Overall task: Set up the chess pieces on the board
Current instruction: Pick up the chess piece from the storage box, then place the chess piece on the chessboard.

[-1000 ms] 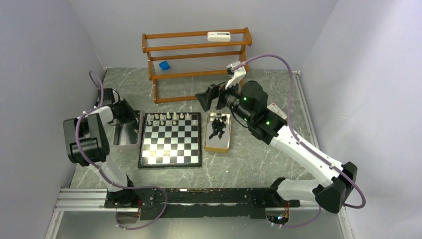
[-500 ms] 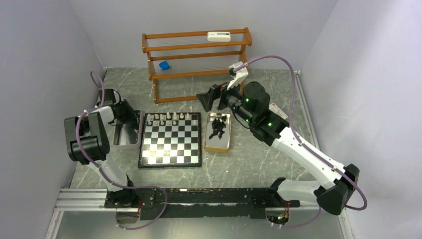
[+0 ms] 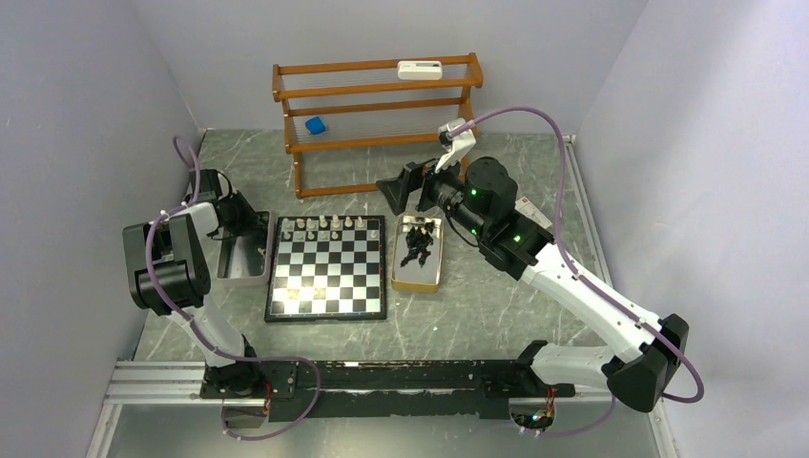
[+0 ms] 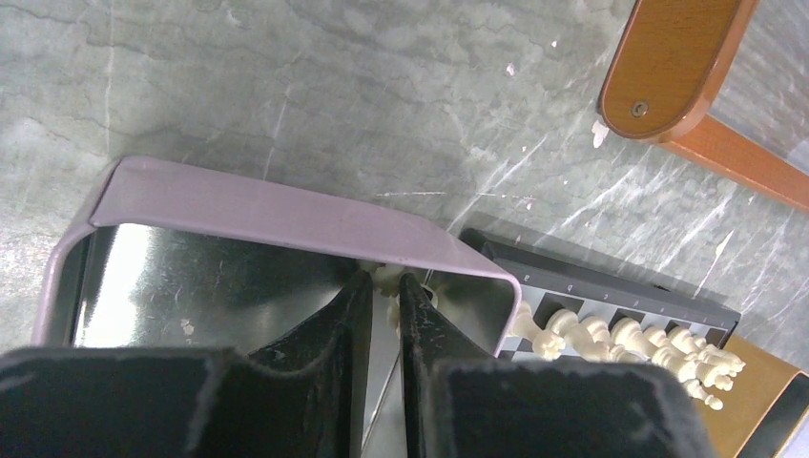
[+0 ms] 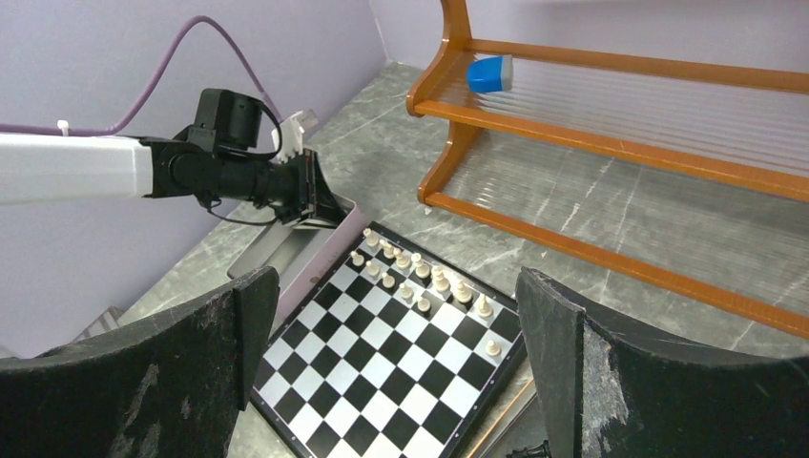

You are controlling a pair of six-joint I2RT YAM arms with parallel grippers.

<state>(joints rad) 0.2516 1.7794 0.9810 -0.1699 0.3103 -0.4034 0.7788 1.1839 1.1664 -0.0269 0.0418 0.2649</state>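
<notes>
Grey-green marbled table carried the whole layout. The board lay flat at the centre, between two metal trays.

The left tray stood just beside the board's left edge. The left gripper was lowered into that tray's far corner, on the side nearest the board. Its jaws were drawn in to a narrow slit, and a cream piece was pinched between the tips.

The right tray stood just beside the board's right edge. A loose heap of black pieces was contained in it.

On the board, the cream pieces were confined to the far ranks. About half were lined along the far edge, and the rest were set one rank nearer.

The right gripper was held in the air beyond the far end of the right tray, near the board's far right corner. Its jaws were spread fully wide. Nothing was held or touched by them.

At the back, a wooden rack stood near the wall. A small blue object was noted on its lower shelf, and a white device on its top rail.
</notes>
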